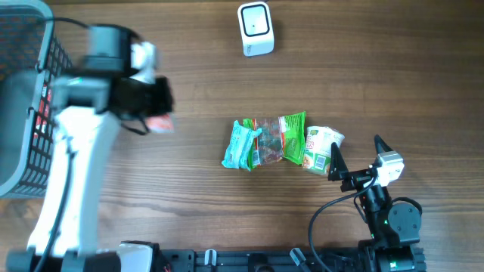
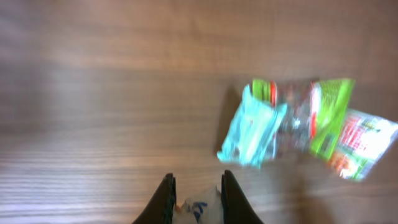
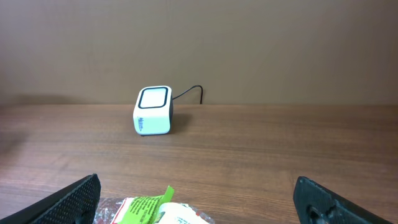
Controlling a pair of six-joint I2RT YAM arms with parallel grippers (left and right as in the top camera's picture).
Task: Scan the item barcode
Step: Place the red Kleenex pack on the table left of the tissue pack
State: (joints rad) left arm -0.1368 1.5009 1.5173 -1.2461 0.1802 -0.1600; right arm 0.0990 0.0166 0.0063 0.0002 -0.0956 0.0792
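My left gripper (image 2: 196, 180) is shut on a small white packet (image 2: 198, 210) with blue and orange print, held above the wood. From overhead that gripper (image 1: 157, 106) hangs left of centre, and the packet (image 1: 160, 125) shows as a pinkish blur below it. The white barcode scanner (image 1: 255, 29) stands at the table's far edge; the right wrist view has the scanner (image 3: 153, 110) facing the camera. My right gripper (image 1: 355, 145) is open near the front right with nothing between its fingers, right beside the white-and-green cup (image 1: 321, 147). Its fingers (image 3: 74, 200) frame that cup's top.
A row of packets lies mid-table: teal (image 1: 240, 145), clear red (image 1: 266, 141), green (image 1: 293, 136). A dark wire basket (image 1: 26, 98) stands at the left edge. The scanner's cable (image 3: 189, 92) trails behind it toward the wall.
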